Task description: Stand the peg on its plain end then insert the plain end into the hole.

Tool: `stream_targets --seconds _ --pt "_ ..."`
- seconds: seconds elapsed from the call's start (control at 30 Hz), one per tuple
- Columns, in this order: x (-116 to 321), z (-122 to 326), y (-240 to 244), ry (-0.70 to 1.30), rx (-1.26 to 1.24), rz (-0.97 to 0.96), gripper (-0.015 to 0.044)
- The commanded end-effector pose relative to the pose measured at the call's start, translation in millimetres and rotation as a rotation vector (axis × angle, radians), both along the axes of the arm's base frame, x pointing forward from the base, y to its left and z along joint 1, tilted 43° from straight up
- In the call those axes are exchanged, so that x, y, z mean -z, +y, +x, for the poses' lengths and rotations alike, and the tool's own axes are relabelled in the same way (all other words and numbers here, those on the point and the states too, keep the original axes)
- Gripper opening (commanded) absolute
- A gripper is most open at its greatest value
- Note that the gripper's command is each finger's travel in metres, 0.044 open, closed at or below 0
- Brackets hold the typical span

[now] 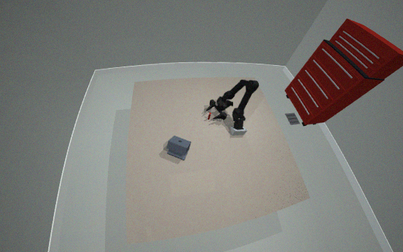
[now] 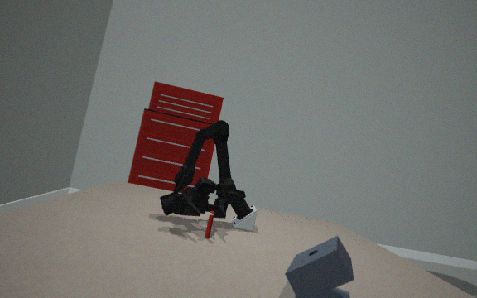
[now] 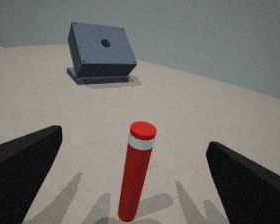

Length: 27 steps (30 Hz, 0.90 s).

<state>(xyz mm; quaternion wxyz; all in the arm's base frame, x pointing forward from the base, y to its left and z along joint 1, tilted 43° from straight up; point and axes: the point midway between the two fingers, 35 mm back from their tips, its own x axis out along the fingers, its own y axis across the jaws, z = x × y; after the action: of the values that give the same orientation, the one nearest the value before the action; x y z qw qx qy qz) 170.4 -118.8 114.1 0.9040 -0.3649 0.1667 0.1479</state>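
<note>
The red peg stands upright on the table, its white-banded end on top and its plain end down. My gripper is wide open and low, with one finger on each side of the peg. Clear gaps show between the peg and both fingers in the wrist view. The blue-grey sloped panel stands apart from the peg, with one empty dark hole in its face.
The arm's white base is close to the gripper. A red tool cabinet stands beyond the arm, off the table. The panel's foot rests on the table.
</note>
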Motion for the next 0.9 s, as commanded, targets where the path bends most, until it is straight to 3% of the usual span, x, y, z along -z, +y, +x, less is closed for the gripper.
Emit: stream_targets --seconds 0.0,0.3,0.6,0.87 --pt "0.0 0.0 0.0 0.001 0.0 -0.001 0.044" --pt "-45.1 27.1 43.8 0.115 -0.046 -0.035 0.044" --pt "-116.6 22.2 107.0 -0.002 -0.001 0.006 0.044" --pt "-117.8 21.7 108.0 -0.002 0.002 0.012 0.044"
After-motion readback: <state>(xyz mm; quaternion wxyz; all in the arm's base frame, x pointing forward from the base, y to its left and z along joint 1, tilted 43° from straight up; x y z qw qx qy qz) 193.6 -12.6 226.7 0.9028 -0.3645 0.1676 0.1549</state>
